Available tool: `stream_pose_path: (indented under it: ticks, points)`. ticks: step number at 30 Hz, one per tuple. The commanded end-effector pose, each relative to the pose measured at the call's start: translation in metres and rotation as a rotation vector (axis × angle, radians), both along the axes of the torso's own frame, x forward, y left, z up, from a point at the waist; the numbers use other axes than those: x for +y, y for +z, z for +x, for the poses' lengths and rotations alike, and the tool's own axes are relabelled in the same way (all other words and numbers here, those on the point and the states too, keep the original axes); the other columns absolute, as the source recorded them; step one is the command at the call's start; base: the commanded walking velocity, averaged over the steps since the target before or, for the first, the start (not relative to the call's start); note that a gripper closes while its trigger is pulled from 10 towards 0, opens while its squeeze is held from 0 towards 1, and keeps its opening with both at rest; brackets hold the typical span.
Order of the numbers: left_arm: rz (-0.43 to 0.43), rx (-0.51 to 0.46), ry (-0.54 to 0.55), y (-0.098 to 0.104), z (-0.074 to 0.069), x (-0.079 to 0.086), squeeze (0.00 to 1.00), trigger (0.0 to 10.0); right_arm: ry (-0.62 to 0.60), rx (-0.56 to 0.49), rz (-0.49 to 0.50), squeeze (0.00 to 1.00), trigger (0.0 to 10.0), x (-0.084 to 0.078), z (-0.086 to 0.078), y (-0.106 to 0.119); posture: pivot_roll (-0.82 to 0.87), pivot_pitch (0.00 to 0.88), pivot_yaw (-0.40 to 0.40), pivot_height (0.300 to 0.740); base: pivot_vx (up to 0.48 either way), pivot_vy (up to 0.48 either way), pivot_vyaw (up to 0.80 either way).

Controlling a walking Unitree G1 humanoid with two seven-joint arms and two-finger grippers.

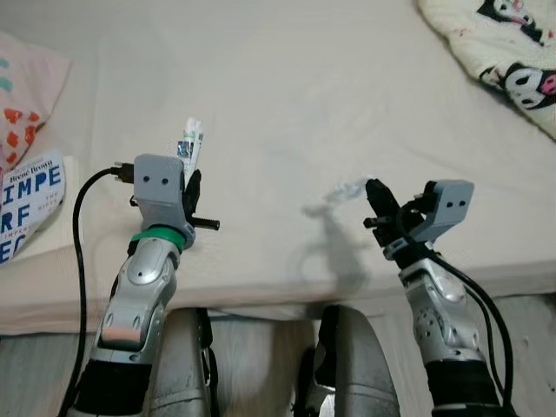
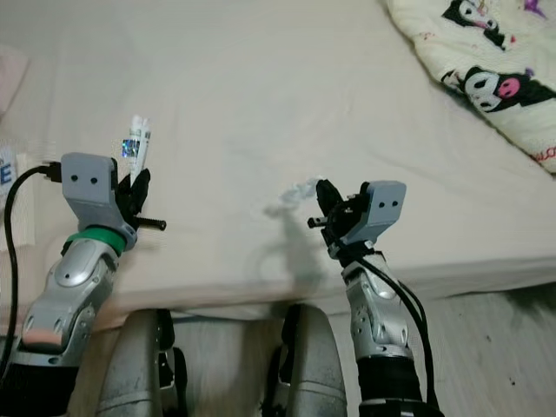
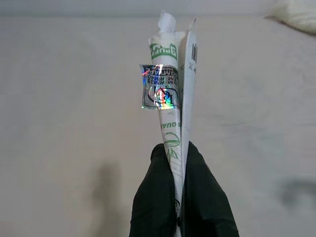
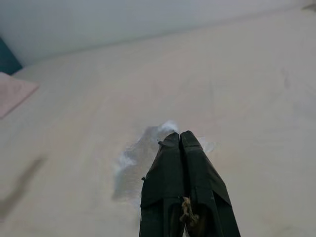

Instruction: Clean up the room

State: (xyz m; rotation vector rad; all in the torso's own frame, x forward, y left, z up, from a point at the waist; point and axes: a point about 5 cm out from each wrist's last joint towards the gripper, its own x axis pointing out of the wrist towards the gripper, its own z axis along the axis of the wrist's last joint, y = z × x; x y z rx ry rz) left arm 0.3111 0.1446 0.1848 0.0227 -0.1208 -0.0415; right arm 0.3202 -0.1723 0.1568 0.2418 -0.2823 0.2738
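Bed: a wide bed (image 1: 287,95) under a smooth cream sheet; its near edge runs across at 6 o'clock.
Blanket: a cream blanket (image 1: 504,52) with black-and-pink cartoon figures lies on the bed at 2 o'clock.
Pillow: a pale pink pillow (image 1: 22,87) with orange marks sits at 10 o'clock.
Book: a white book (image 1: 30,204) with blue letters lies at 9 o'clock.
Floor: light wood boards (image 2: 495,347) show below the bed's edge at 5 o'clock.
Light: soft and even, with faint shadows on the sheet.

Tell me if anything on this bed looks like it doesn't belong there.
Yes. A scrap of clear plastic wrap hangs crumpled above the bare sheet, held by the right gripper, whose fingers are shut. The left gripper holds a rolled printed wrapper with a holographic sticker, apparently more litter.
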Motion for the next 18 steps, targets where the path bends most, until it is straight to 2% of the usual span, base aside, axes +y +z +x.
stream_pose_path:
  ticks: [1, 7, 18]
  points:
    - [-0.011, 0.035, -0.011, -0.007, -0.002, -0.006, 0.00, 10.0, -0.035, 0.015, 0.009, 0.00, 10.0, -0.006, -0.003, -0.006, 0.04, 0.104, -0.013, 0.621, 0.000, 0.000, 0.00]
    - [-0.026, 0.052, -0.039, -0.010, -0.002, -0.013, 0.00, 10.0, -0.041, 0.023, 0.004, 0.00, 10.0, -0.006, -0.003, -0.007, 0.03, 0.097, -0.015, 0.641, 0.000, 0.000, 0.00]
    - [-0.036, 0.129, -0.006, -0.024, 0.000, -0.008, 0.00, 10.0, -0.048, 0.050, -0.001, 0.00, 10.0, -0.005, -0.007, -0.013, 0.04, 0.105, -0.017, 0.681, 0.000, 0.000, 0.00]
